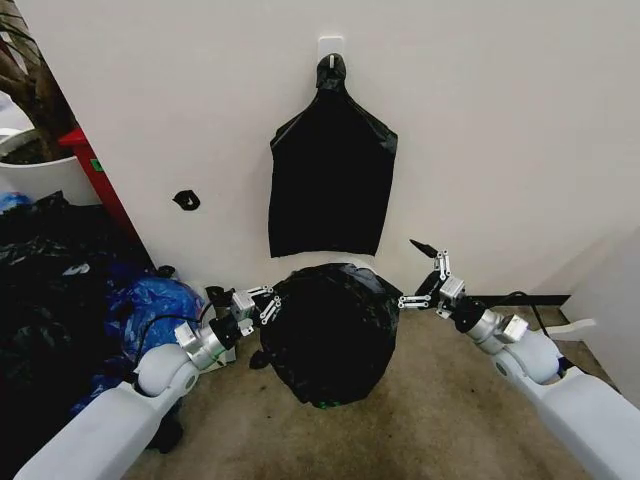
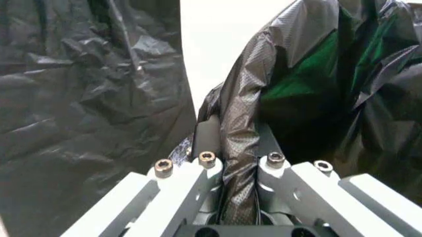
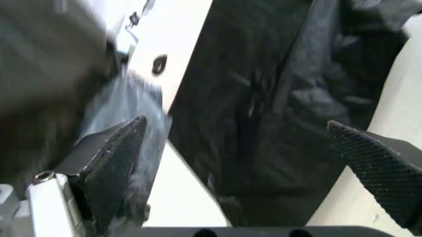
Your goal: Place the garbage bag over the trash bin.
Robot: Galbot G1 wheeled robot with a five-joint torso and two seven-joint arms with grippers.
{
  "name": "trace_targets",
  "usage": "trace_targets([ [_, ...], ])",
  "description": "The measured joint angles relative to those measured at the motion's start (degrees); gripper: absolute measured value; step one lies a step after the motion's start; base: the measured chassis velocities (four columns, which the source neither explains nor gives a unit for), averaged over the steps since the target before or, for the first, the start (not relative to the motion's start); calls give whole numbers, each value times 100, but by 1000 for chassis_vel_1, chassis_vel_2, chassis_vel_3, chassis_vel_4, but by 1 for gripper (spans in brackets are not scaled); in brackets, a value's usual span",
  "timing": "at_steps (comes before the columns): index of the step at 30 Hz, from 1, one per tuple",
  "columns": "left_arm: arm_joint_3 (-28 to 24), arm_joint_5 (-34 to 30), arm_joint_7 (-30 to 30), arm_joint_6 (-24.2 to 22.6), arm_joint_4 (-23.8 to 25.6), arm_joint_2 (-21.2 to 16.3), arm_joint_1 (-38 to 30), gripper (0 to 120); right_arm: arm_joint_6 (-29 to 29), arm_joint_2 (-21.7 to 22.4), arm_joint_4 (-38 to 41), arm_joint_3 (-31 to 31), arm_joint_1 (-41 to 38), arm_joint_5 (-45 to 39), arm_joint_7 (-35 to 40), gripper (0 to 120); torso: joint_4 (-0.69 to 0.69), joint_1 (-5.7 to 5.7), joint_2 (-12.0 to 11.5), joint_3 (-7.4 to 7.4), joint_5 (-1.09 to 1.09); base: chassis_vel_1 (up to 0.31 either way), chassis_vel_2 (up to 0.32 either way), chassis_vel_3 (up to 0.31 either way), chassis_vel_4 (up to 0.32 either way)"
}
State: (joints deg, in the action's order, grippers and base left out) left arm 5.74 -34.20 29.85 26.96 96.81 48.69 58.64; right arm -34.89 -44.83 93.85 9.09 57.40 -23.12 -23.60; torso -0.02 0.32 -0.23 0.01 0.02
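Observation:
The glossy black garbage bag (image 1: 330,330) is draped over a round shape on the floor by the wall. The trash bin is hidden beneath it, apart from a green glimpse at the bottom (image 1: 325,404). My left gripper (image 1: 266,306) is at the bag's left side, shut on a fold of the plastic. In the left wrist view that fold (image 2: 238,148) runs between the fingers (image 2: 205,173), with green showing through the film. My right gripper (image 1: 416,275) hangs open just right of the bag, one finger against its edge. The right wrist view shows its gripper (image 3: 244,163) spread wide before black plastic.
A flat black bag bundle (image 1: 332,180) hangs from a wall hook right above the bin. Heaped blue and black bags (image 1: 150,305) lie to the left, with a white plant pot (image 1: 40,175) behind them. Bare carpet (image 1: 420,420) lies in front.

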Motion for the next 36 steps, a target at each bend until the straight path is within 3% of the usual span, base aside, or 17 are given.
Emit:
trace_targets([
  [8, -18, -37, 41, -34, 68, 11, 37, 3, 98, -151, -163, -39, -82, 885, 768, 100, 0, 0, 0, 0, 0, 0, 0, 0, 0],
  [11, -19, -38, -22, -66, 33, 28, 49, 3, 265, -188, -134, -98, -99, 1210, 1568, 100, 0, 0, 0, 0, -1, 0, 0, 0, 0],
  [16, -23, -105, -439, -302, -16, 74, 50, 3, 159, -254, -58, -167, -79, 1121, 1997, 100, 0, 0, 0, 0, -1, 0, 0, 0, 0],
  [21, -64, -699, -2015, -1655, 233, 151, 37, 3, -86, -472, 182, -235, -8, 823, 2660, 100, 1, 0, 0, 0, -1, 0, 0, 0, 0],
  [22, -64, -699, -2015, -1655, 233, 151, 37, 3, -86, -472, 182, -235, -8, 823, 2660, 100, 1, 0, 0, 0, -1, 0, 0, 0, 0],
  [24, -60, -1496, -2971, -2577, 531, 226, -13, 3, -230, -513, 512, -215, 146, 709, 2630, 100, 2, 0, 0, 0, -1, 0, 0, 0, 0],
  [28, 11, -2882, -4286, -3761, 1005, 413, -138, 3, -558, -493, 921, -379, 423, 587, 2083, 100, -3, 0, 0, 0, -2, 0, 0, 0, 0],
  [29, 51, -3466, -4793, -4219, 1156, 517, -210, 3, -747, -488, 963, -469, 518, 578, 1642, 100, -2, 0, 0, -1, -1, 0, 0, 0, 0],
  [36, 146, -4821, -6001, -5312, 1321, 796, -422, 3, -1222, -584, 569, -574, 691, 593, 199, 100, -1, 0, 0, 0, -1, 0, 0, 0, 0],
])
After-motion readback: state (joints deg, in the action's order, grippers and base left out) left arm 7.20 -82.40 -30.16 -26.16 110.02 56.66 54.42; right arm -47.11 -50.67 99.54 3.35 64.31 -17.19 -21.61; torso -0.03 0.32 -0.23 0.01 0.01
